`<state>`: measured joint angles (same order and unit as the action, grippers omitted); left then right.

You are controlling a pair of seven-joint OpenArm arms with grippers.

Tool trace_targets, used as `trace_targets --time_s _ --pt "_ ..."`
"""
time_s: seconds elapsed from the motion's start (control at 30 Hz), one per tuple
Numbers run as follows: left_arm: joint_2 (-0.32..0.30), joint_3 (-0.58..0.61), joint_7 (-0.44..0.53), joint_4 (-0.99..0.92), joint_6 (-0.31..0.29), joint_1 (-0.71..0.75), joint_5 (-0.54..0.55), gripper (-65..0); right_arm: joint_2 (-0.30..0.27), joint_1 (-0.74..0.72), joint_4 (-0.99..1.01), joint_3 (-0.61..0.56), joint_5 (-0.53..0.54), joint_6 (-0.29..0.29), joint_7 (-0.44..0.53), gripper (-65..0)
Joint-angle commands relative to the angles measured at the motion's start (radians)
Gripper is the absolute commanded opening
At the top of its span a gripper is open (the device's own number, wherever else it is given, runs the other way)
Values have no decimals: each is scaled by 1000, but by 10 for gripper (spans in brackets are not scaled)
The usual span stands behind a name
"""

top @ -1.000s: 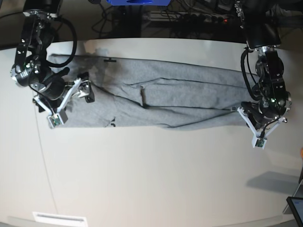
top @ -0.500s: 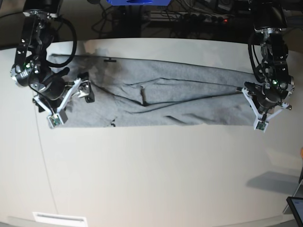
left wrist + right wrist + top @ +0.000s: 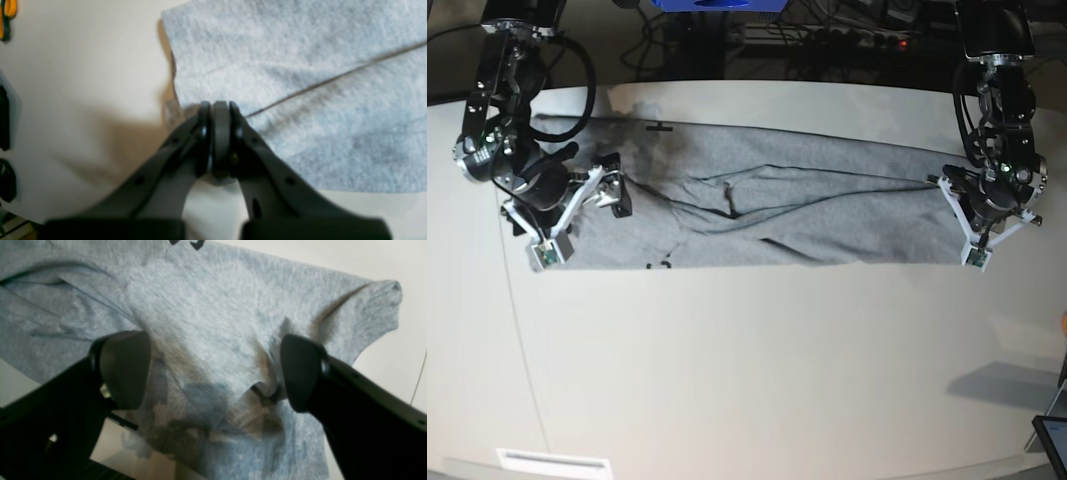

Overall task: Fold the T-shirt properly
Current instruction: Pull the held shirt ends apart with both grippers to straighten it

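The heather-grey T-shirt (image 3: pixel 807 200) lies as a long, creased band across the table's far half. At its right end in the base view, my left gripper (image 3: pixel 936 182) is shut on the cloth's edge. The left wrist view shows the jaws pressed together (image 3: pixel 218 108) with the T-shirt (image 3: pixel 300 66) pinched at their tips. My right gripper (image 3: pixel 614 185) hovers open over the left end. In the right wrist view its fingers (image 3: pixel 123 370) stand wide apart above rumpled T-shirt cloth (image 3: pixel 206 306), with a sleeve (image 3: pixel 383 300) beyond them.
Cables and a power strip (image 3: pixel 827 40) run behind the table's far edge. A tablet corner (image 3: pixel 1052 440) sits at the bottom right and a white label (image 3: pixel 552 462) at the front left. A small black mark (image 3: pixel 659 127) shows near the shirt's far edge.
My left gripper has moved toward the table's far side with the shirt's end, pulling the near edge straight. The right gripper has barely shifted and stays open.
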<state>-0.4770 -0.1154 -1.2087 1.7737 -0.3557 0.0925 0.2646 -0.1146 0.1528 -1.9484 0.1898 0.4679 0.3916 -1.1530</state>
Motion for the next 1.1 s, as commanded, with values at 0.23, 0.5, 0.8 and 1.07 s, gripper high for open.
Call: trace_targets --time_s 0.23,0.5,0.8,1.07 --pt "-59 -7 10 12 4 19 -61 -593 -4 -14 -18 3 13 2 18 -70" --pt "-64 -13 11 19 -52 33 -106 -411 -4 -14 -18 3 15 2 18 -70" --pt "-76 -20 11 41 -52 20 -104 -291 -4 -11 -18 3 15 2 17 -70" --pt "-18 -208 7 231 -115 3 -34 -272 -13 -15 -36 -6 150 5 26 -70"
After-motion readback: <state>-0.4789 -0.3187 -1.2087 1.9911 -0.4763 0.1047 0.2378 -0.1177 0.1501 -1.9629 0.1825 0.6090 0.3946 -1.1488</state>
